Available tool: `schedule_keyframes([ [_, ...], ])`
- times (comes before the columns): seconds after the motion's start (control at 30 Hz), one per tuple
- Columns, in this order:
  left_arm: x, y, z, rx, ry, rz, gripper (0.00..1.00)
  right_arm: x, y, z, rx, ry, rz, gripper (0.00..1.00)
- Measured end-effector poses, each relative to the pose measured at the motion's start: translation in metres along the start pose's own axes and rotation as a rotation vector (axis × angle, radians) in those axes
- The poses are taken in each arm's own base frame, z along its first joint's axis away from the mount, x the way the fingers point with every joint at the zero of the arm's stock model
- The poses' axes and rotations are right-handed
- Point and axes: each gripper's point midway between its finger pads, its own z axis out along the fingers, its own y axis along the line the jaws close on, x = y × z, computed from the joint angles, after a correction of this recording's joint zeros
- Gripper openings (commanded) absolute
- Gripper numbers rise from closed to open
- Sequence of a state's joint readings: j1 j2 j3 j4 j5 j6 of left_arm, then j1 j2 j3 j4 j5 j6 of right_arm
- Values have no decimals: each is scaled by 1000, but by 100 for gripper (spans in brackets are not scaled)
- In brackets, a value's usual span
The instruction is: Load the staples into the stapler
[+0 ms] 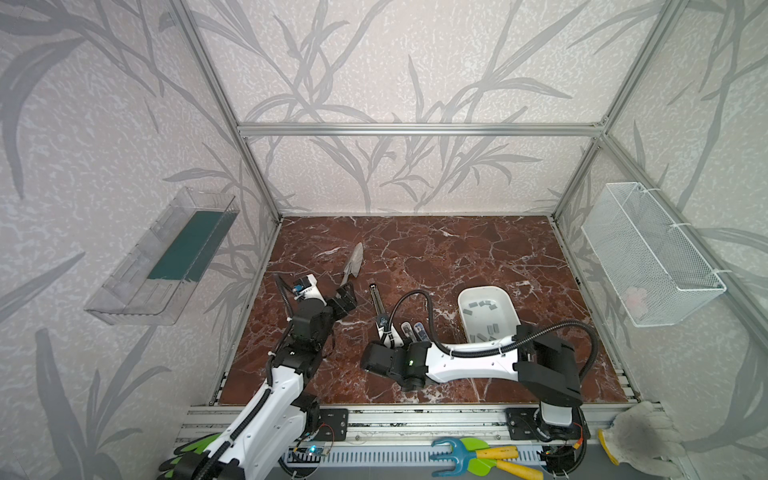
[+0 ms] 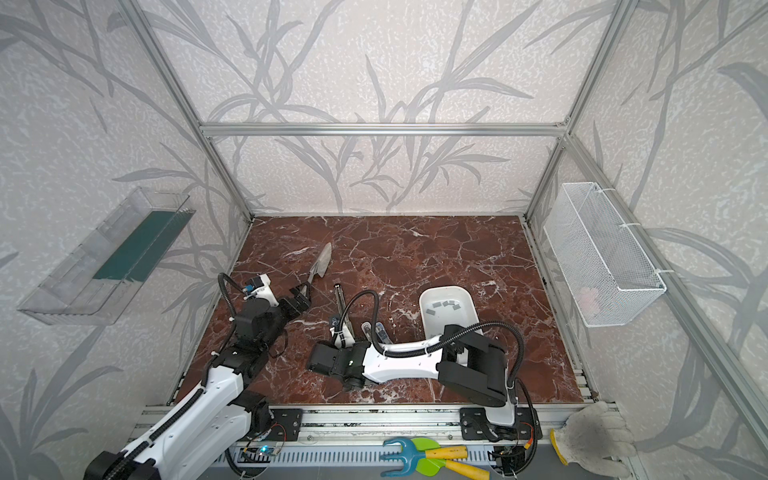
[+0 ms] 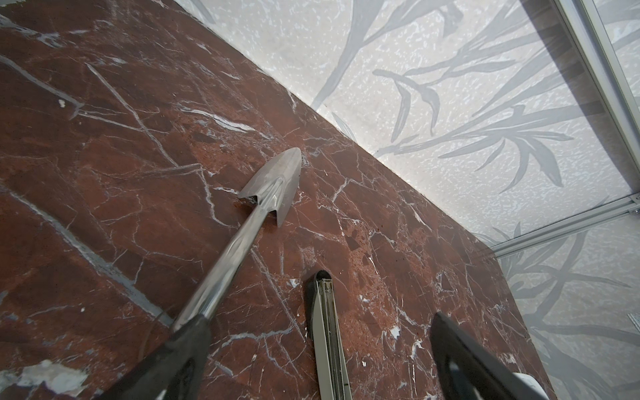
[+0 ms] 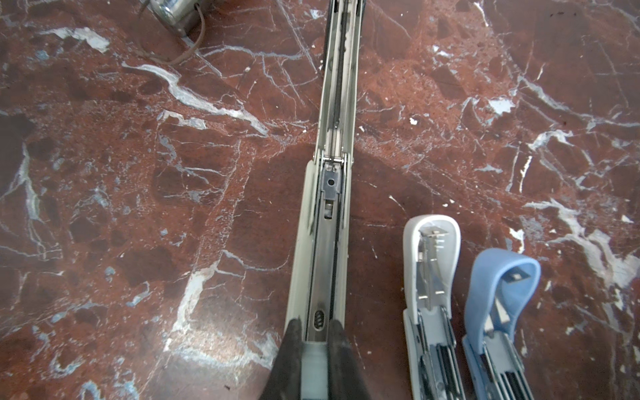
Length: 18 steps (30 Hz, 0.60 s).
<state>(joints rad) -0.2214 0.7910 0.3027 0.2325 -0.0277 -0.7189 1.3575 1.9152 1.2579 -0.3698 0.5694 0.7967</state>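
Right wrist view: right pincer (image 4: 313, 334) shut on end of opened stapler (image 4: 329, 207) lying on bench. Left pincer (image 1: 345, 297) wide open, empty. Staples (image 1: 482, 304) in white tray (image 1: 460, 309), well apart. Risk: thin strip slips from grasp or misses narrow channel.

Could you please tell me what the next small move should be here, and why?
Probably open the right tool and send it to the white tray for one strip of the staples. It is shut on the long grey stapler, which already lies opened flat with its channel apparently empty, and the tray sits on that arm's side; the left tool stands open by the trowel.
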Motion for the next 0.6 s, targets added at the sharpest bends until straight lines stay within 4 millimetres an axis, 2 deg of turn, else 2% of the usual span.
schedule_keyframes([
  [0.6,0,0,0,2,-2,-3,99,1,-1,4,14,0,-1,5],
])
